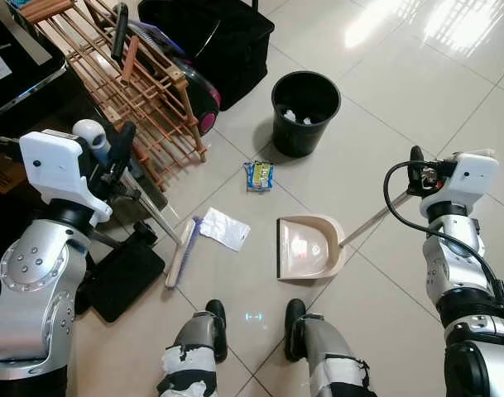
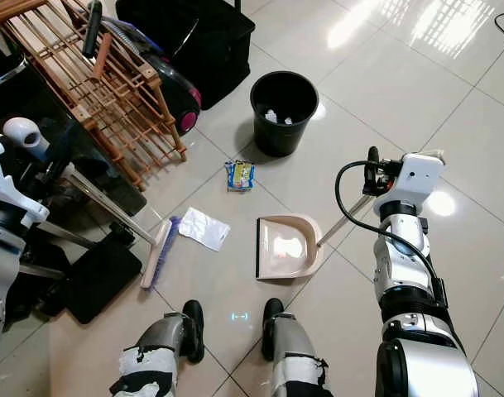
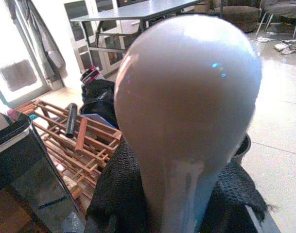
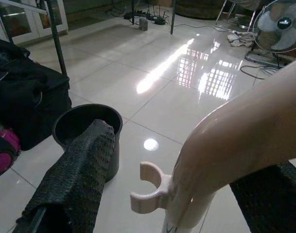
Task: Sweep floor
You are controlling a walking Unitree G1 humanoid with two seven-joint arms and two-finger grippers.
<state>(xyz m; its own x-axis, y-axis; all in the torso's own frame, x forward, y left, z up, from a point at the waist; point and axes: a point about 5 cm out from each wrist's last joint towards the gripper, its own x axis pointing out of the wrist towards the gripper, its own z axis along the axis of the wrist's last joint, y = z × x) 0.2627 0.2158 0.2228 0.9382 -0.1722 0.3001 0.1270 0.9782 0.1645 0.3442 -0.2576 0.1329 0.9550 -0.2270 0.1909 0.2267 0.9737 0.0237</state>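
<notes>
Bin (image 1: 305,112) holding white scraps (image 1: 290,116), dustpan (image 1: 308,246) empty

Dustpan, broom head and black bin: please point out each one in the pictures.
dustpan (image 1: 305,248), left eye view, middle of the beige pan.
broom head (image 1: 180,253), left eye view, middle of the wooden block.
bin (image 2: 278,132), right eye view, front of the black wall.
</notes>
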